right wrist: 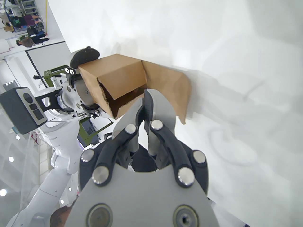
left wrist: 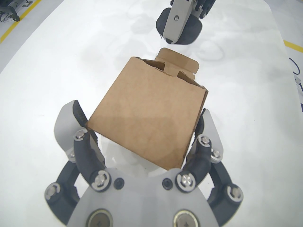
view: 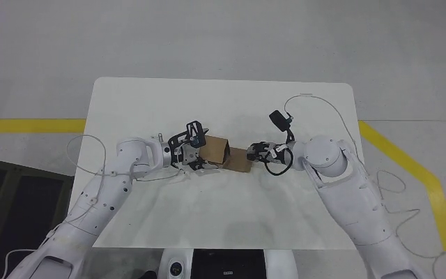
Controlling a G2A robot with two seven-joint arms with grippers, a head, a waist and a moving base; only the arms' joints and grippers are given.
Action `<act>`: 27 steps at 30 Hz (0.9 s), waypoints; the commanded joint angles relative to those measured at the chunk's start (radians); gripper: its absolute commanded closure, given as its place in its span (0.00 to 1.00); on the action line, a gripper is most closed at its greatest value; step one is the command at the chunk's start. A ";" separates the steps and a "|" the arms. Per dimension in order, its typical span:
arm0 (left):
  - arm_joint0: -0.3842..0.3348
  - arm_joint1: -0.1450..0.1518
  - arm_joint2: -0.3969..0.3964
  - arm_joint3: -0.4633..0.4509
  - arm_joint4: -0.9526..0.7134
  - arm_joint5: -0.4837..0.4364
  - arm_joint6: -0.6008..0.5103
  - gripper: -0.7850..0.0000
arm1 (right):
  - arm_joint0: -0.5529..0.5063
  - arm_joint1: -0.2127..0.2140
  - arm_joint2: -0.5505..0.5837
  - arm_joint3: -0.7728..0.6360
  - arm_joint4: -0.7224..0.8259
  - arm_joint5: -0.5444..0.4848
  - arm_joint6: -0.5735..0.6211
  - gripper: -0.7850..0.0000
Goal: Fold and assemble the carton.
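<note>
Two grippers meet at one brown carton (view: 224, 153) in the top view, and the carton sits over the middle of the white table (view: 209, 104). The left gripper (view: 201, 152) is at one end of the carton. The right gripper (view: 255, 153) is at the opposite end, where a flap (view: 240, 160) sticks out.

From the left wrist, the left gripper (left wrist: 140, 113) straddles the near end of the carton (left wrist: 151, 90), one of its fingers (left wrist: 204, 124) beside each side wall, but the jaws are wide open and do not grip the carton. The far end of the carton is open, with a rounded flap (left wrist: 178, 60) folded outward. Just beyond that flap is the right gripper (left wrist: 170, 39), its jaws drawn together.

From the right wrist, the right gripper (right wrist: 144, 98) has its jaws almost pressed together, with nothing seen between them. Its tips are at the open mouth of the carton (right wrist: 116, 76), beside the flap (right wrist: 168, 88) that hangs down at that end.
</note>
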 commanded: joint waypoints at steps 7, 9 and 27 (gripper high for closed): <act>0.003 -0.001 -0.003 -0.005 0.003 0.001 -0.001 0.00 | -0.018 0.010 0.001 0.043 -0.023 -0.018 0.010 0.72; 0.004 -0.001 -0.004 -0.006 0.003 0.001 -0.001 0.00 | -0.010 0.007 -0.009 0.060 -0.008 -0.030 0.003 0.71; 0.009 -0.004 -0.011 -0.015 0.002 0.001 -0.015 0.00 | 0.062 -0.014 -0.083 0.178 0.123 -0.128 0.046 0.63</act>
